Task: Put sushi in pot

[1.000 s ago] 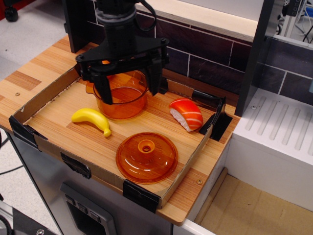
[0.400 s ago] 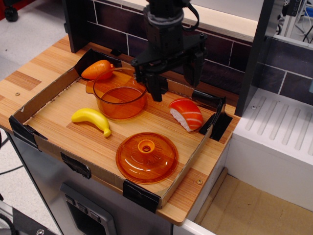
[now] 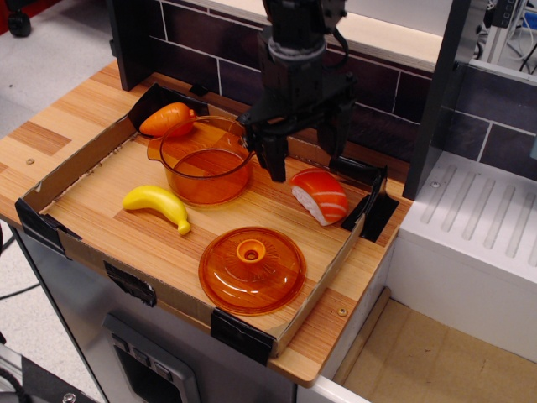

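Note:
The sushi [image 3: 320, 195], an orange-red striped top on white rice, lies on the wooden tray floor at the right, near the tray's right wall. The translucent orange pot [image 3: 205, 161] stands upright left of it, toward the back of the tray, and looks empty. My gripper [image 3: 309, 157] hangs open just above the sushi's back end, its two black fingers spread, the left finger [image 3: 276, 158] between the pot and the sushi. It holds nothing.
A domed orange lid [image 3: 252, 269] with a knob lies in front. A yellow banana [image 3: 157, 204] lies left. A plain orange carrot toy [image 3: 166, 118] sits behind the pot. Low cardboard walls [image 3: 336, 260] ring the tray; a dark tiled wall stands behind.
The gripper has moved right from over the pot to above the sushi and come down a little. The carrot toy behind the pot is now uncovered. The objects have not moved.

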